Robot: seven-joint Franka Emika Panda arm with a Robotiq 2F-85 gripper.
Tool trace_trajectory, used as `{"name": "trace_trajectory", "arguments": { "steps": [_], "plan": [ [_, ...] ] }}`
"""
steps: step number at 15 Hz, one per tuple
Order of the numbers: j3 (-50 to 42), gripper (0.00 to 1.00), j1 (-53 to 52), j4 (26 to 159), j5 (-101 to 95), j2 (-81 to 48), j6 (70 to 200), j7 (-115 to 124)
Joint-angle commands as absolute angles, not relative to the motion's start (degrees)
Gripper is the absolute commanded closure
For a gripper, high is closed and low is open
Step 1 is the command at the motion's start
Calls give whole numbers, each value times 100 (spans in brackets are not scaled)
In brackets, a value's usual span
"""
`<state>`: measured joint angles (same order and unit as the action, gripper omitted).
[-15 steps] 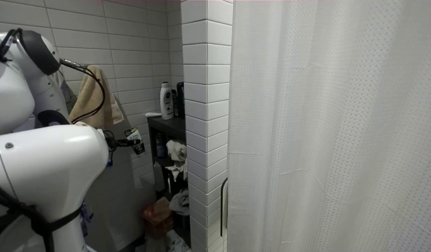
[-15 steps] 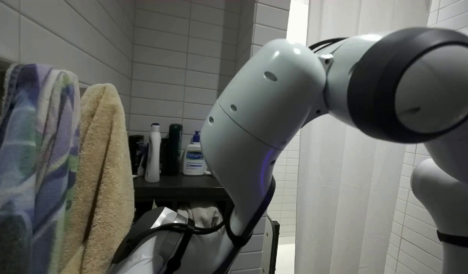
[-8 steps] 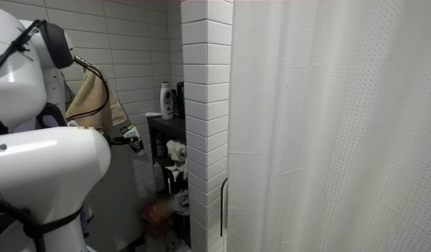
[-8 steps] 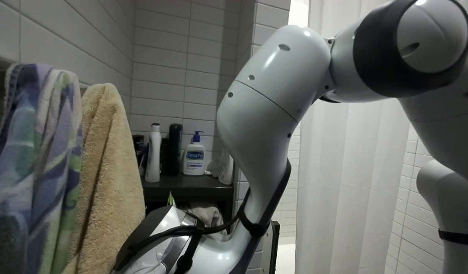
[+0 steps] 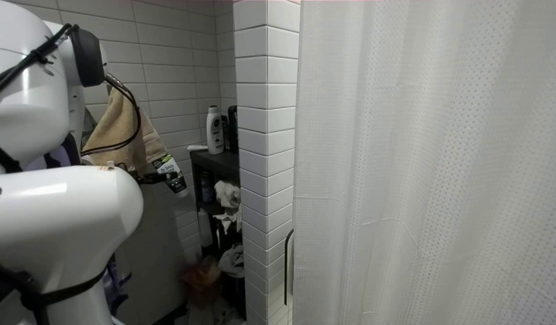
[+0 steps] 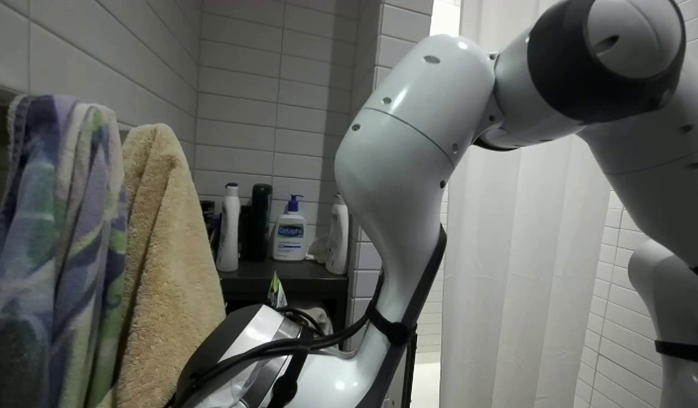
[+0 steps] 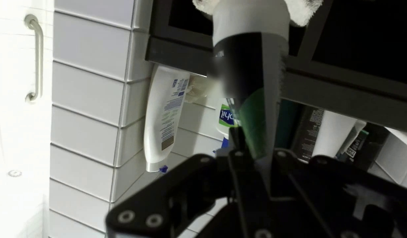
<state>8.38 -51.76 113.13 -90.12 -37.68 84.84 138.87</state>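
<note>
One tube (image 7: 249,66), clamped in pincer (image 7: 258,152); tilted, cap (image 7: 251,18) down

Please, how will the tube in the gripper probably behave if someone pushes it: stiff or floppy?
The tube will probably flex, since its body narrows to a thin end. If its white cap is pushed, it could pivot, because that end hangs free below the gripper.

Dim shelf (image 5: 217,162) — glossy highlights on the arm (image 6: 405,164) — blown-out white around the grab bar (image 7: 39,59)
</note>
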Motion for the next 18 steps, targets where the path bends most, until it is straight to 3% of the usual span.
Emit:
{"name": "trace_trajectory", "arguments": {
  "steps": [1,18],
  "plan": [
    [1278,97,-4811,11626,-8857,-3500,8122,13905],
    [1565,97,-4444,11496,-8886,-3219,6777,14312]
  ]
}}
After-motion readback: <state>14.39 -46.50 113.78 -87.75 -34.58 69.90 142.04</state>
